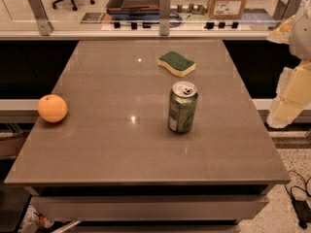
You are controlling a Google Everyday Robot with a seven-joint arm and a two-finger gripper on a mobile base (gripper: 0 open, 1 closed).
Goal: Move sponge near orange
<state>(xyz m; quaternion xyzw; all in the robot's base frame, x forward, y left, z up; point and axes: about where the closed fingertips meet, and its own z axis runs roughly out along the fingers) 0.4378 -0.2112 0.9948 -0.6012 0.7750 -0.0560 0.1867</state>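
The sponge (177, 63), dark green on top over pale yellow foam, lies flat at the back of the brown table, right of centre. The orange (52, 108) sits at the table's left edge, far from the sponge. My arm hangs at the right edge of the camera view, off the table's right side. Its pale lower end, the gripper (279, 119), is well to the right of the sponge and touches nothing.
An upright green drink can (182, 107) with an opened top stands in front of the sponge, near the table's middle. The table (121, 149) has a glass partition and rail behind it. Cables lie on the floor at lower right (299, 198).
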